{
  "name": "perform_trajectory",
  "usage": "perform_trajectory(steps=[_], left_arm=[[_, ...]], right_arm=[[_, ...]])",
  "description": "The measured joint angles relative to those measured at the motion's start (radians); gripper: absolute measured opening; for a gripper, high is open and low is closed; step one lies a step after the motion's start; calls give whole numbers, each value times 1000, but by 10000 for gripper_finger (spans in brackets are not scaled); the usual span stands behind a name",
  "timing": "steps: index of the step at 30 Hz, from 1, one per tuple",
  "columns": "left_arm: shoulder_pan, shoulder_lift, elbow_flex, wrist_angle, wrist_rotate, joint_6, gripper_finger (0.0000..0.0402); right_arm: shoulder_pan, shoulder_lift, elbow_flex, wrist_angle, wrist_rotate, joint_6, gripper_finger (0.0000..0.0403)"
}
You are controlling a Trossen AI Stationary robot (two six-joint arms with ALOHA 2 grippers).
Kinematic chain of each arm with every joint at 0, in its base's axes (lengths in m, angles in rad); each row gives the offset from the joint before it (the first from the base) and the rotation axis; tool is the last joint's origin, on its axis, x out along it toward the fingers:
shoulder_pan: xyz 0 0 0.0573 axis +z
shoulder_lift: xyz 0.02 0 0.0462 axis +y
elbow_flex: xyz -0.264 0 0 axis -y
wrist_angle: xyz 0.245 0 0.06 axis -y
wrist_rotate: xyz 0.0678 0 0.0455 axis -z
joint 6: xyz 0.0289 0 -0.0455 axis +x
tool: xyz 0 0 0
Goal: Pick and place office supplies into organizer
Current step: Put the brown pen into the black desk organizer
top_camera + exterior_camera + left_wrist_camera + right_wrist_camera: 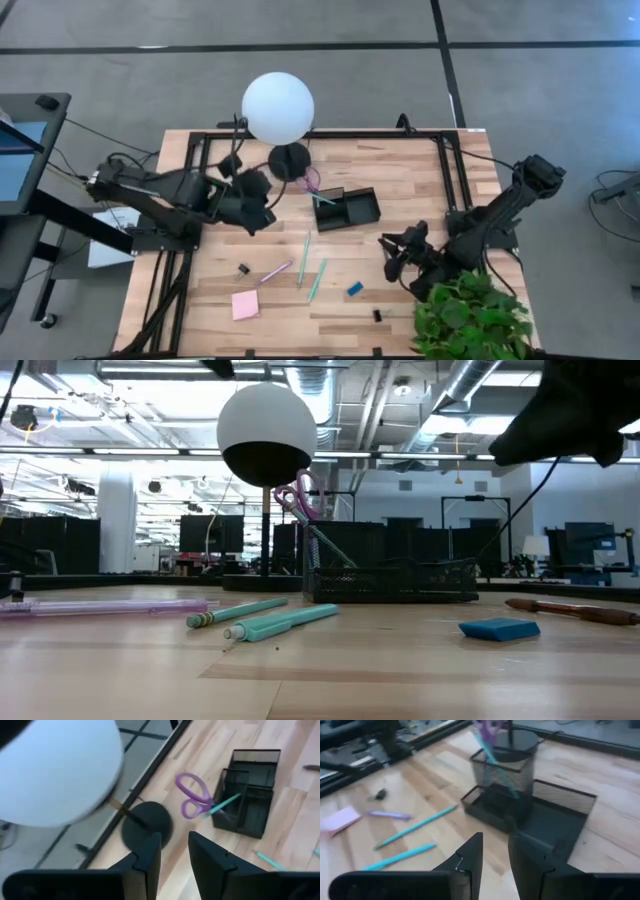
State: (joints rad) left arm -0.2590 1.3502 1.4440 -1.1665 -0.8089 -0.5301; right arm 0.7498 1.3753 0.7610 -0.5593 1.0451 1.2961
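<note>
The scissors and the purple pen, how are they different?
The scissors stand upright in the organizer, while the purple pen lies flat on the table. The scissors have looped handles; the pen is a thin straight stick. Both are purple.

It was a large open-plan lab or office: exposed silver ceiling ducts at twelve o'clock, dark monitor rows behind the wooden worktop.

Scissors upright in organizer — pens beside
</note>
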Motion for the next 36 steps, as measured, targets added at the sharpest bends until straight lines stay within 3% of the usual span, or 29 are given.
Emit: perform_trajectory(steps=[4,9,13,19,23,28,36], left_arm=[[11,-88,-242,244,37,42,96],[31,-156,-436,410,93,51,96],[33,-190,-517,459,95,28,96],[33,-219,-572,478,91,21,96],[33,-222,-579,486,52,35,96],[33,-222,-578,485,52,38,96],[33,-221,-578,485,60,39,96]], right_arm=[[-71,3,1,-89,-99,74,88],[-205,3,0,-197,-312,128,88],[-306,3,0,-211,-546,93,88],[-416,3,0,-137,-862,-106,88],[-447,3,0,-79,-892,-199,88],[-462,6,0,-92,-891,-205,88],[-486,100,1,-100,-936,-244,88]])
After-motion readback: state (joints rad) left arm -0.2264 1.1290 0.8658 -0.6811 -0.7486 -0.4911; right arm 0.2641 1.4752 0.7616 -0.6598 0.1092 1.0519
